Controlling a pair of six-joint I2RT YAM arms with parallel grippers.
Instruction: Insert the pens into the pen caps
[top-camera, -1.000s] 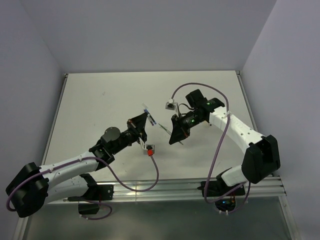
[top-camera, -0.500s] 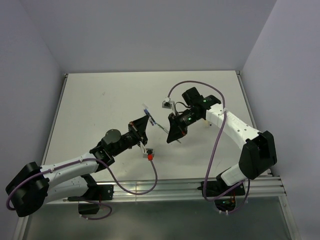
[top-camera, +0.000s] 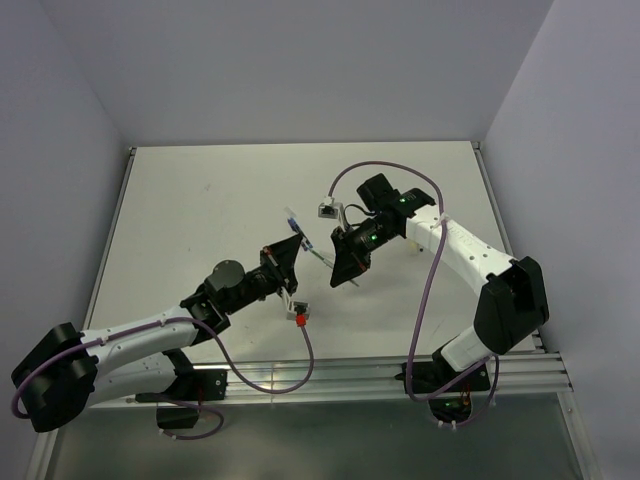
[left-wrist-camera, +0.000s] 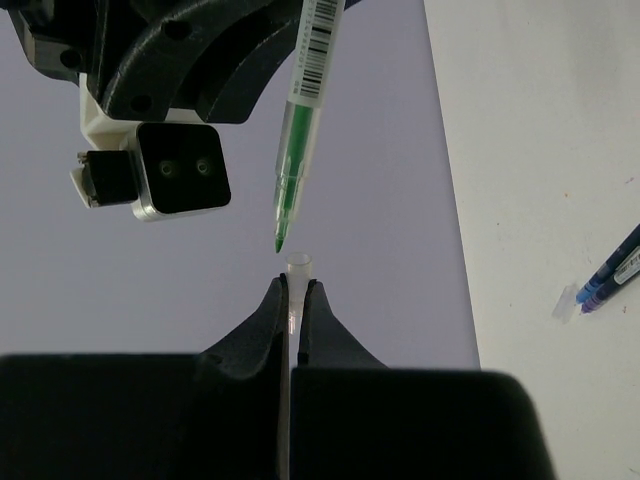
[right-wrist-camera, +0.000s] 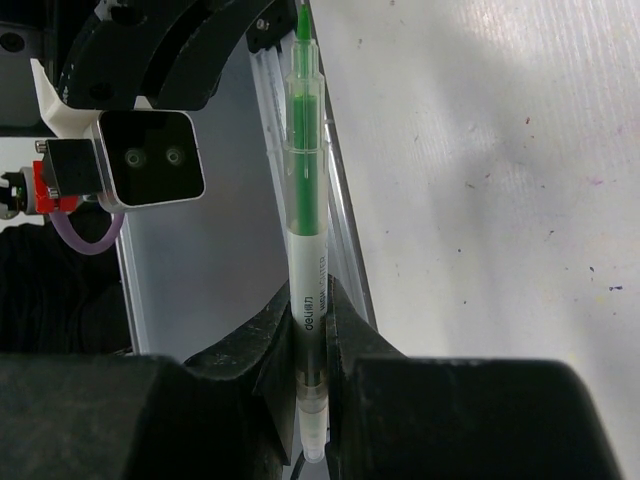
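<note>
My left gripper (left-wrist-camera: 297, 285) is shut on a pale translucent pen cap (left-wrist-camera: 298, 265), whose open end pokes out above the fingertips. Just above it hangs the green tip of a pale pen (left-wrist-camera: 299, 120), a small gap away and slightly left of the cap's mouth. My right gripper (right-wrist-camera: 310, 295) is shut on that pen (right-wrist-camera: 304, 190), gripping its lower barrel. From above, the left gripper (top-camera: 286, 262) and right gripper (top-camera: 343, 264) face each other over the table's middle. A dark blue pen (left-wrist-camera: 612, 272) lies on the table (left-wrist-camera: 540, 120), also showing as the blue pen (top-camera: 296, 225) from above.
The right wrist camera block (right-wrist-camera: 150, 158) sits close to the held pen's tip. Purple cables (top-camera: 305, 345) loop off both arms. The aluminium rail (top-camera: 380, 372) runs along the near table edge. A small pale piece (left-wrist-camera: 566, 301) lies at the blue pen's lower end.
The right arm has shifted left, bringing the pen closer to the left gripper. The left gripper has edged slightly forward. Both grips are unchanged.
</note>
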